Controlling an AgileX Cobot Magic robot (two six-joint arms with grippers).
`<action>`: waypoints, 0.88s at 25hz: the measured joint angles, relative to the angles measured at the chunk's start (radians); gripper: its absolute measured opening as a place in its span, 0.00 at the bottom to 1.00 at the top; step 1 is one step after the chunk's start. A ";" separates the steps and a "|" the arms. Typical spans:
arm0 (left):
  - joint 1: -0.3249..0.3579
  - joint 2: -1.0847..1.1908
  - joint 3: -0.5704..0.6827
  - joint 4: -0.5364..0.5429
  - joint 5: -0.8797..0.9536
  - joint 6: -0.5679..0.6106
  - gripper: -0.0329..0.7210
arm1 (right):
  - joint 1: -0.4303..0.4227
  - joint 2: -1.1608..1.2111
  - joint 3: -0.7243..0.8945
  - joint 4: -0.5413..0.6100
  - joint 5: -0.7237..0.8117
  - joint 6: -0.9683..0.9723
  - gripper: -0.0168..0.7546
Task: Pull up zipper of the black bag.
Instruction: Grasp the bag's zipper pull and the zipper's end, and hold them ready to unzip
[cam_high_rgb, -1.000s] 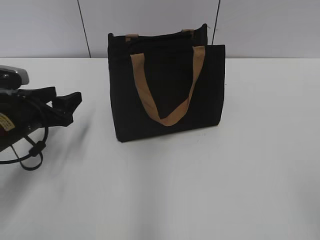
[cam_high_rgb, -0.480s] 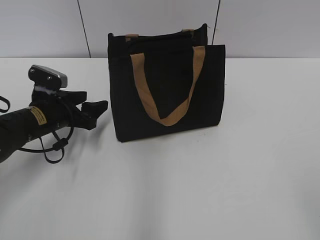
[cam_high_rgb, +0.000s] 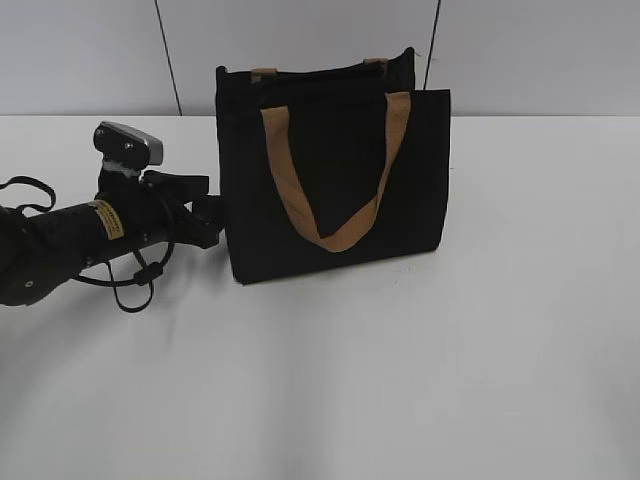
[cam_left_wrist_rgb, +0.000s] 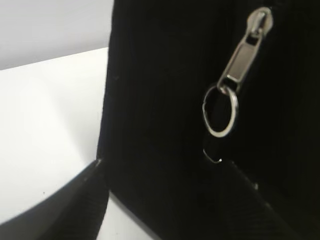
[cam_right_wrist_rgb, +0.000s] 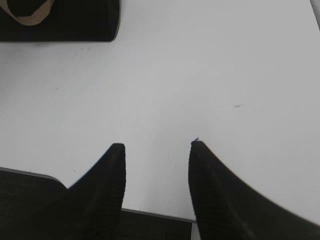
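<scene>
the black bag (cam_high_rgb: 335, 170) stands upright on the white desk (cam_high_rgb: 480, 330), back of centre, its square face toward the exterior camera and a tan strap handle (cam_high_rgb: 335, 180) hanging in a loop down that face. the left hand (cam_high_rgb: 205, 215) comes in low from the left edge, stretched level above the desk, its tips right up against the bag's left side wall, about halfway up it; from this angle i cannot tell whether they touch the fabric. in the left wrist view the bag's black side fills most of the picture, and the zipper (cam_left_wrist_rgb: 245, 55) shows there as a silvery pull tab hanging at a slant with a small metal ring (cam_left_wrist_rgb: 220, 111) below it. the ring sits just above and between the two dark fingertips (cam_left_wrist_rgb: 80, 200) at the bottom of that view, nearer the right one. those tips stand apart with nothing between them. the right hand (cam_right_wrist_rgb: 156, 150) is out of the exterior view; its own camera shows it over bare desk, fingers spread and holding nothing, with the bag's lower corner (cam_right_wrist_rgb: 60, 20) well off at the top left of that view.
</scene>
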 joint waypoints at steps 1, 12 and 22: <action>-0.007 0.000 -0.001 0.000 0.000 -0.004 0.74 | 0.000 0.000 0.000 0.000 0.000 0.000 0.44; -0.063 0.068 -0.057 -0.015 -0.002 -0.012 0.64 | 0.000 0.000 0.000 0.000 0.000 0.000 0.44; -0.063 0.071 -0.082 -0.012 -0.001 -0.012 0.34 | 0.000 0.000 0.000 0.000 0.000 0.000 0.44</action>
